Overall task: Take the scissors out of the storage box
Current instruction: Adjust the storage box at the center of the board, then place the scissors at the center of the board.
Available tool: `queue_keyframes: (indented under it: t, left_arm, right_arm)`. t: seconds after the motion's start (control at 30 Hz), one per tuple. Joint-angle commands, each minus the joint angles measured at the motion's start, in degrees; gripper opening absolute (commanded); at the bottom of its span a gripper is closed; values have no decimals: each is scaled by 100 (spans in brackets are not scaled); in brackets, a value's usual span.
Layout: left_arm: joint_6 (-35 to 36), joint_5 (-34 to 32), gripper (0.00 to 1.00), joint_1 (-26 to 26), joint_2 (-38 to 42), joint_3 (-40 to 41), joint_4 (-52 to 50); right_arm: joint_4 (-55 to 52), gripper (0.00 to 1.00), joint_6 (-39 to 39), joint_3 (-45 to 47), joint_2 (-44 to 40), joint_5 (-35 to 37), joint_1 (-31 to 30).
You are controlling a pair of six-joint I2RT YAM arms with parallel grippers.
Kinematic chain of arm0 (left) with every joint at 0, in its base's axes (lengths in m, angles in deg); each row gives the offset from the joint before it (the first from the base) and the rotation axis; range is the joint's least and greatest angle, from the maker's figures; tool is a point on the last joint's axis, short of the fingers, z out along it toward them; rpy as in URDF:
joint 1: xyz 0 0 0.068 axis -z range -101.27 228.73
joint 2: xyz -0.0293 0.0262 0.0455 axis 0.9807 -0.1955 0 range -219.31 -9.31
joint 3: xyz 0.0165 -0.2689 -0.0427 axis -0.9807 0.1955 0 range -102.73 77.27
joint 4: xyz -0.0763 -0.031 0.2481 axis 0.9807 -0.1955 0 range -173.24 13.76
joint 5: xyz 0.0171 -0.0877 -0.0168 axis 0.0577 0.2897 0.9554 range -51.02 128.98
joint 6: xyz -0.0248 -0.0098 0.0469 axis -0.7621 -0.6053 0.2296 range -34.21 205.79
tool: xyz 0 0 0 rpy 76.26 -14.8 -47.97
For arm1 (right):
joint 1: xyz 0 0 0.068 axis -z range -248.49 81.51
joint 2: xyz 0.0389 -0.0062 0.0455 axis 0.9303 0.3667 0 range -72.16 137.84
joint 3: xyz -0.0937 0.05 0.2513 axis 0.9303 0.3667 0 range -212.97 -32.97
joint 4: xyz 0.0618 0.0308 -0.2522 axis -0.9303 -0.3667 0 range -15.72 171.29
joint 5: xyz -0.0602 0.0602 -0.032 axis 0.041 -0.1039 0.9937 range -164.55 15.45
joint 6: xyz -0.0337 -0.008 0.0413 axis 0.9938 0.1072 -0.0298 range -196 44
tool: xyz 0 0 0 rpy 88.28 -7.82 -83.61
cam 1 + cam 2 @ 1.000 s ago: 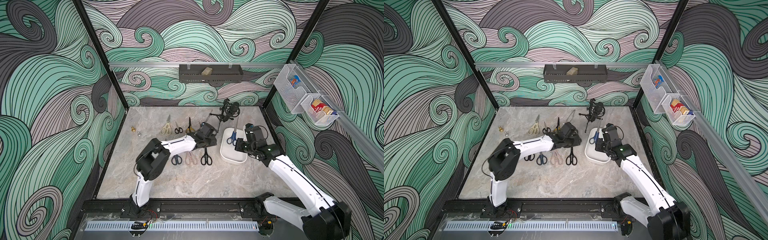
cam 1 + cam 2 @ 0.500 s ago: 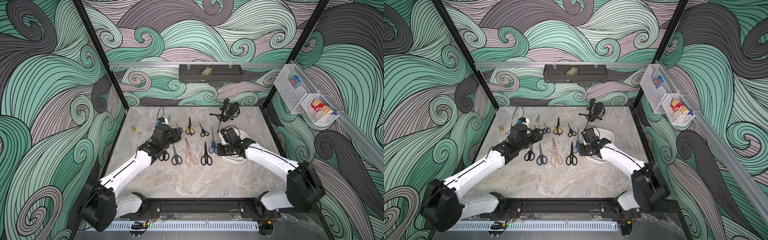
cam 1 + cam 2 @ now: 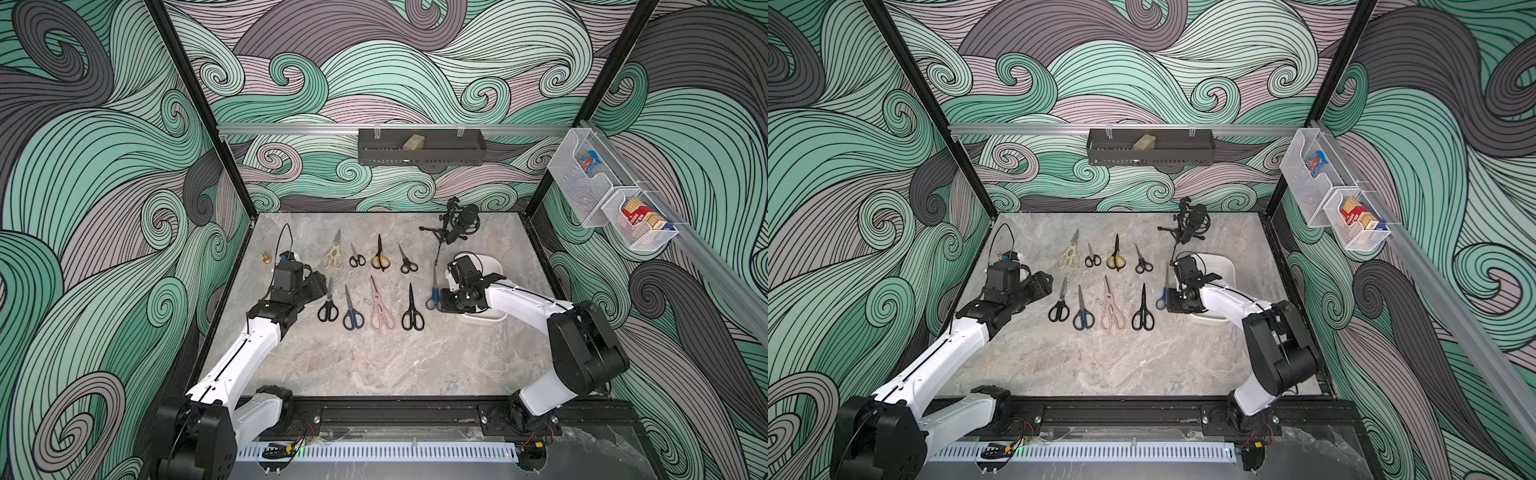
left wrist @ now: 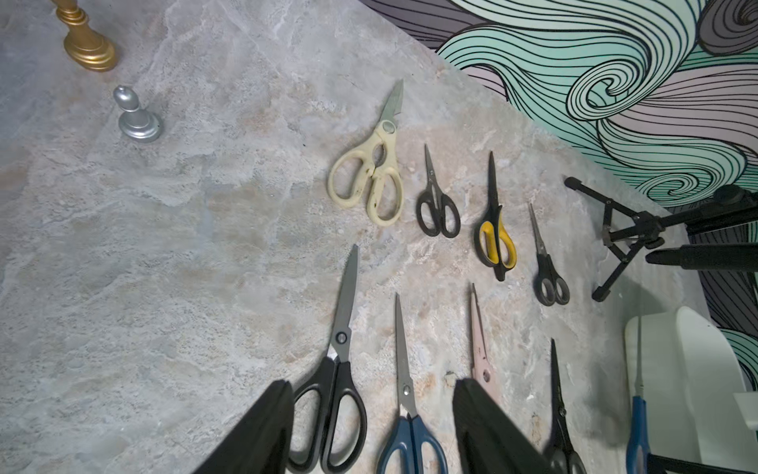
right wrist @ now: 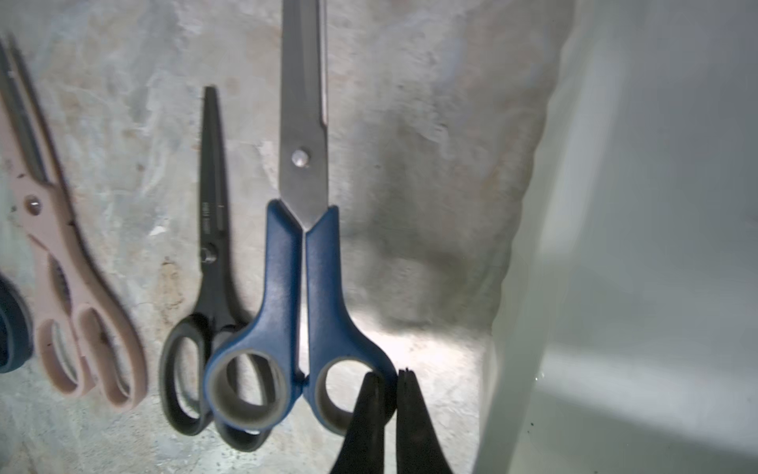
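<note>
My right claw (image 5: 387, 379) is pressed together on the blue-handled scissors (image 5: 303, 266), and its tips nip the rim of one finger loop. That pair points its blades toward the back wall. It sits just outside the storage box (image 5: 615, 246), between the box's near wall and the slim black pair (image 5: 211, 246). In the right wrist view the blue loops overlap the slim black pair's handle. I can't tell whether the blue pair is resting on the counter (image 3: 374, 365) or is just clear of it.

The box stands on the right side of the counter with my right forearm crossing over it.

My left claw (image 4: 371, 383) is spread wide and holds nothing. It hovers at the left end of the front row. In its wrist view its two fingers (image 4: 262, 427) frame the handles of the large black pair (image 3: 328, 305) and the dark blue pair (image 3: 352, 315).

Eight pairs lie flat on the counter in two rows, all with blades toward the back wall. From the left, the back row holds the cream pair (image 3: 331, 255), a small black pair (image 3: 356, 258), the yellow-black pair (image 3: 380, 258) and a second small black pair (image 3: 408, 262). The front row runs large black, dark blue, the pink pair (image 3: 380, 309), then slim black.
</note>
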Motion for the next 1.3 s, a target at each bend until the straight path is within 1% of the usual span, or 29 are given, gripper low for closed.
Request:
queue_keyframes:
  t: [0.0,0.13,0.27,0.47,0.67,0.8,0.93,1.03,1.1,1.2,1.27]
  left_arm:
    - [258,246,65,-70,-23,-109,-125]
    - [350,394,65,-178,-168,-184,-101]
    - [461,674,66,-448,-296,-218,-25]
    - [407,1110,66,-886,-376,-181,214]
    - [584,1146,66,-1180,-324,-249,194]
    - [855,895,66,-1257,-164,-213,226]
    - [1183,710,66,-1257,-63,-72,441]
    - [1328,701,66,-1266,-66,120,893]
    - [1442,718,66,-1275,-144,196,1172]
    - [1626,681,66,-1339,-272,354,1769]
    - [1709,596,66,-1429,-415,489,2301]
  right_arm:
    - [-165,0,217,130,-258,93,113]
    - [-269,0,497,223,-281,37,152]
    - [-364,0,642,219,-243,35,114]
    - [-607,0,673,81,-14,350,-147]
    - [-666,0,537,-12,380,620,-406]
    - [-751,0,470,-91,503,725,-456]
    - [-746,31,445,-192,409,737,-494]
    - [-745,48,393,-322,172,784,-485]
    - [-745,53,361,-474,-33,820,-460]
    - [-665,58,329,-754,-411,1076,-383]
    - [-405,60,401,-879,-633,1299,-259]
